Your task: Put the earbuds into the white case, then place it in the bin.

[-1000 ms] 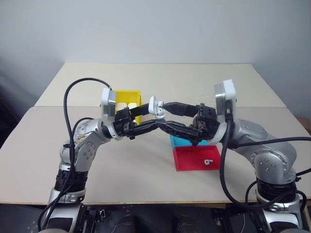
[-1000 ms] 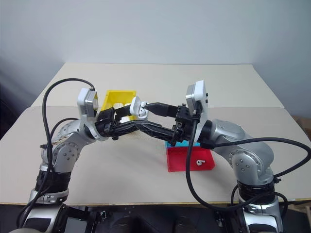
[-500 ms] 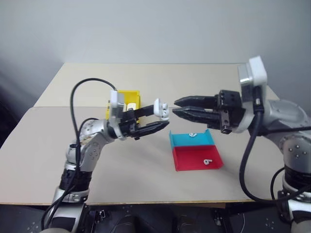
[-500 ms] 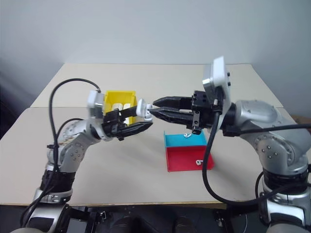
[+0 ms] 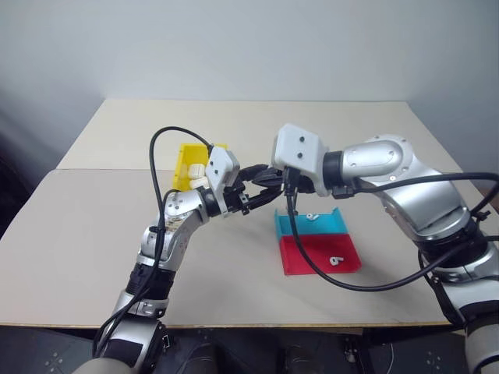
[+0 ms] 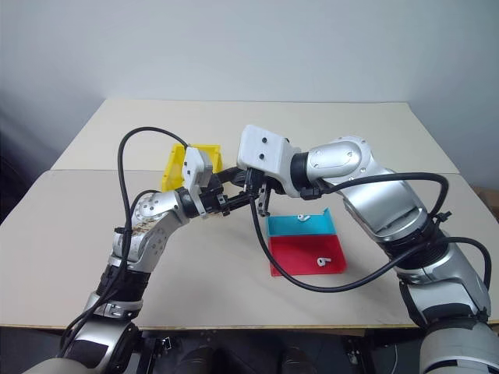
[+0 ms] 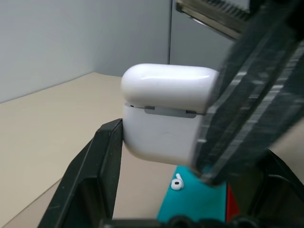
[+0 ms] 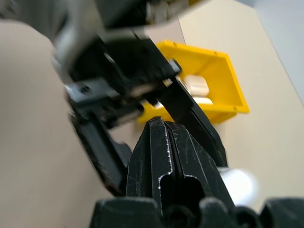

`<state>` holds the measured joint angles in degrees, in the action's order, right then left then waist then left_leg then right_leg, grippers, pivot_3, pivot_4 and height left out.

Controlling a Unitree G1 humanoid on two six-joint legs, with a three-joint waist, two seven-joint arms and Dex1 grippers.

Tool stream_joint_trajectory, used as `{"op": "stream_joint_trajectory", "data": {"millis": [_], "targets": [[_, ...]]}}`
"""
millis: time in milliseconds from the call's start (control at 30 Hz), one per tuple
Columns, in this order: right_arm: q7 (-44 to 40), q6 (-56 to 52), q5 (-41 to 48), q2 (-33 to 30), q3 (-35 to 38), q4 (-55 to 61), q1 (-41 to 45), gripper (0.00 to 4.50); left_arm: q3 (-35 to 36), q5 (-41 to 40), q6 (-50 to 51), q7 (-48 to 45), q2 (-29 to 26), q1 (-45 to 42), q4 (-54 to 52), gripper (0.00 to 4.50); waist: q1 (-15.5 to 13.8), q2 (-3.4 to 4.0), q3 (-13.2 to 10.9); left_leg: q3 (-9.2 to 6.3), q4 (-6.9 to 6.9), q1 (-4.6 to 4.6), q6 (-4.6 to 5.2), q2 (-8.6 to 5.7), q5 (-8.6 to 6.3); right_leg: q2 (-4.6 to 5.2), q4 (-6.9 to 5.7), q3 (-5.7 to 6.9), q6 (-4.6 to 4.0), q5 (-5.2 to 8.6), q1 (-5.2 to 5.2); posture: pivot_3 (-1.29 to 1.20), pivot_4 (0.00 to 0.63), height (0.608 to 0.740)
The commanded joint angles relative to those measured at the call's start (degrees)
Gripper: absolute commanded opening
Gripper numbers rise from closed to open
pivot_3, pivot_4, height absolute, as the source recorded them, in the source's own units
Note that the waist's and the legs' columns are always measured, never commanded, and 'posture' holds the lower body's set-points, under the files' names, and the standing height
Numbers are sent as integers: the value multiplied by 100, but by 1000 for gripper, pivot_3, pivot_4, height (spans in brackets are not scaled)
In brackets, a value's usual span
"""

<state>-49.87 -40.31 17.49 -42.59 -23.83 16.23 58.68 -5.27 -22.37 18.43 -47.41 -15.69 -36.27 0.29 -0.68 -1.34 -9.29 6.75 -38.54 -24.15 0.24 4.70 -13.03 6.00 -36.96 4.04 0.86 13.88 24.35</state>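
A: Largest feature? The table (image 5: 234,132); its far strip lies bare to the back edge.

B: Next, the red and teal tray (image 5: 316,241), on the open near-right surface, bearing two earbuds (image 5: 310,216). The bin (image 5: 189,162) stands left of centre, holding cases.

A: Grippers? The left gripper (image 7: 183,156) pinches the white case (image 7: 164,111) above the table; the right gripper (image 8: 164,142), fingers pressed together, meets it.

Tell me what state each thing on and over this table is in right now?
white case: lid shut, held up off the table.
left gripper: shut on the case.
right gripper: shut, tips at the case.
bin: holds white cases.
tray: one earbud in each half.
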Motion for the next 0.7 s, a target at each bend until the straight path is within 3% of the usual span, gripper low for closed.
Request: {"op": "stream_joint_trajectory", "data": {"millis": [33,267,367,567,700], "targets": [[60,-107,-96,-137,602,-102,-84,19,235,-183,-128,16,-70,79,-512,2763,-4,0,0,0,-2,-1,1,0,-1,0,1,0,0,0,0,0,150,740],[76,-1104,1585,281,2573,46,-405,19,784,-368,14,624,-18,193,-737,2763,6,0,0,-4,-7,-2,5,2,-3,0,-2,3,0,-1,-3,0,150,740],[-4,-1071,1937,217,3103,50,-779,19,1033,64,81,1430,-141,21,-640,2763,0,0,0,-9,-7,1,8,3,-5,-1,-1,6,-1,-1,-9,0,150,740],[288,-1061,1446,-203,2652,463,-1627,19,1178,1306,221,3088,-396,-249,120,2763,-2,0,0,-10,-6,3,11,-1,-7,2,0,8,0,0,-13,0,150,740],[450,-1108,1552,-70,2630,551,-1719,19,1039,1610,352,3287,-469,-237,393,2763,16,0,0,-7,-5,0,10,0,-6,1,-2,4,0,0,-4,0,150,740]]}}
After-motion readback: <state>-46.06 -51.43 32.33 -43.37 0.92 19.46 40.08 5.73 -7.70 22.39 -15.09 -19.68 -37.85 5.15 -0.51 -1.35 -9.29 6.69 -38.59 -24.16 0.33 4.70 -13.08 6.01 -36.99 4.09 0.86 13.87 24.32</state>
